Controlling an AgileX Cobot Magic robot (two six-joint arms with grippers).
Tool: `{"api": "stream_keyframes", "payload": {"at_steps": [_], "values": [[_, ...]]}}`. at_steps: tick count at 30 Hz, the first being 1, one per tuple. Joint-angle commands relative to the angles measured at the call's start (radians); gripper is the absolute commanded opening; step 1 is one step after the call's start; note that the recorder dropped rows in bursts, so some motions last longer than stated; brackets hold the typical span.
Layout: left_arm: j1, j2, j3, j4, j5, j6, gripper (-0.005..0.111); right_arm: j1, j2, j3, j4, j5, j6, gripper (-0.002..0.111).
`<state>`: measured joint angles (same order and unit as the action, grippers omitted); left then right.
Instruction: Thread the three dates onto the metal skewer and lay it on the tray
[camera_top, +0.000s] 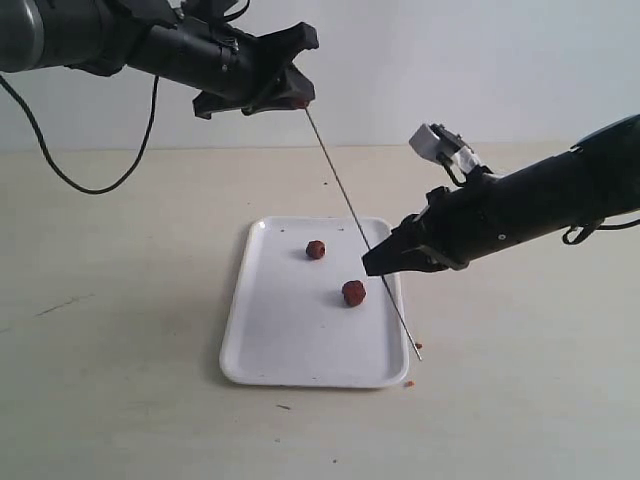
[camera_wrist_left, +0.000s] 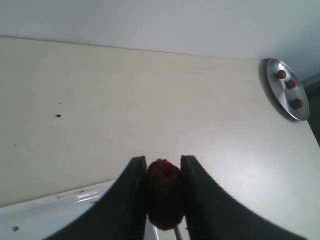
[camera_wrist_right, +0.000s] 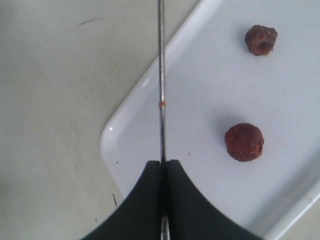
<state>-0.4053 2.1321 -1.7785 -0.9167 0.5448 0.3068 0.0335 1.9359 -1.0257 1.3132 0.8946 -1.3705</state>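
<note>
Sliding the held date (camera_wrist_left: 162, 195) down the metal skewer (camera_top: 345, 195) looks to be your step in hand, so drive it along the rod's own line. The rod slants from the left tool (camera_top: 298, 98), high over the tabletop (camera_top: 120, 300), down through the right tool (camera_top: 368, 268) to a lower end just beyond the right rim of the tray (camera_top: 290, 330). Push off that line and, I judge, so thin a rod will bow or the fruit will tear. Your left tool stands partly open, its fingers pressed on both sides of the date; squeeze only hard enough that it cannot spin. Your right tool is fully closed on the skewer below its middle; treat it as the anchor and hold it rigid. Leave room above it for two more fruits. How deep the rod sits in the date you cannot tell; only a grey sliver shows beneath it in the left wrist view.

The held date is dark reddish-brown, wrinkled and roundish, filling the gap between the fingers. The first loose date (camera_top: 353, 293) and the second loose date (camera_top: 316, 249) lie apart on the white tray, near the rod but clear of it. The skewer is straight and grey, with a small orange speck (camera_wrist_right: 162, 104) stuck to it; crumbs (camera_top: 408, 382) lie on the tabletop by the tray's corner.
</note>
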Motion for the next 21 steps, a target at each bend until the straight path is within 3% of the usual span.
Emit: {"api": "stream_keyframes", "payload": {"at_steps": [1, 10, 21], "values": [[-0.012, -0.001, -0.002, -0.022, 0.006, 0.008, 0.024, 0.002, -0.003, -0.008, 0.029, -0.011, -0.027, 0.000], [-0.055, -0.001, -0.002, -0.022, 0.020, 0.029, 0.024, 0.002, -0.003, -0.021, 0.106, -0.042, -0.069, 0.000], [-0.097, -0.001, -0.001, 0.028, 0.068, 0.060, 0.024, 0.002, -0.003, -0.021, 0.328, -0.077, -0.246, 0.000]]}}
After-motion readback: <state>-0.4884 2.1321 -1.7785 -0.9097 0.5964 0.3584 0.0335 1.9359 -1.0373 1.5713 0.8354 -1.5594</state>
